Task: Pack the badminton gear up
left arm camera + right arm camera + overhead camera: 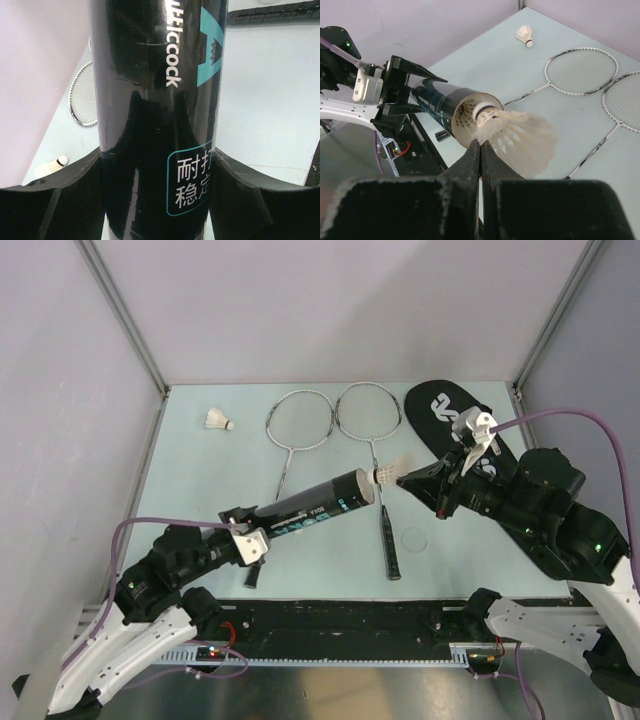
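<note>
Clamping black shuttlecock tube (320, 502) in left gripper (246, 531), mouth angled right, to take feather shuttlecock (520, 140) pinched in right gripper (480, 150), cork-first.

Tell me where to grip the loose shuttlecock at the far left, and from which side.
Come straight down on the shuttlecock, closing across the feather cone near its cork. It lies on its side, cork rightward in the top view, so the narrow end probably gives firmer sides than the flared feathers.
</note>
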